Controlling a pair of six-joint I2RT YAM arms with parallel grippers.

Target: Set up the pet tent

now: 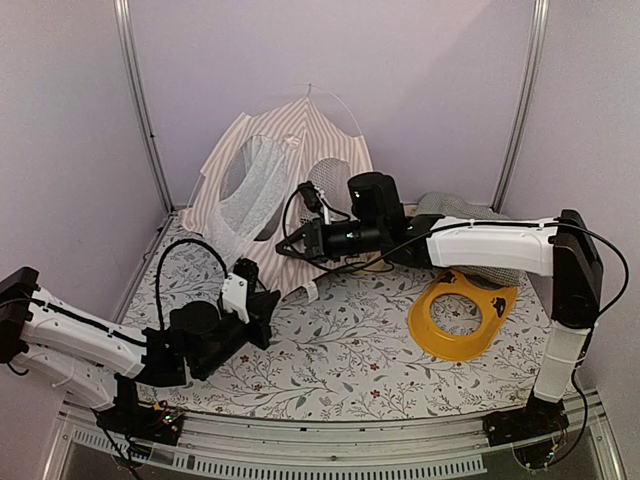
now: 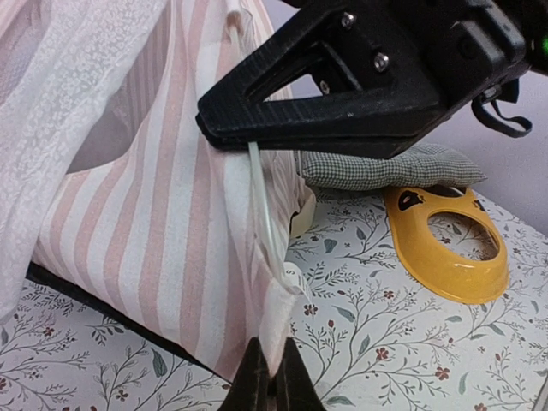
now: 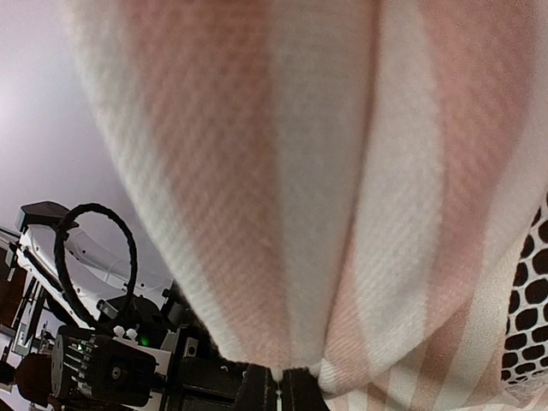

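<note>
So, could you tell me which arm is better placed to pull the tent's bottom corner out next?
Left, probably. The left gripper is shut on the bottom corner of the tent beside the pole; the right gripper pinches the same edge higher up.

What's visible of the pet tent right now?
The pet tent is pink-and-white striped cloth, half raised at the back left of the flowered table cover. Its peak is up, but its walls are sagging and creased. A sheer white door flap hangs at its front. It has a white mesh window, and a thin white pole runs down a front seam. The left claw is shut on the bottom hem; the right claw is shut on the cloth higher up.
</note>
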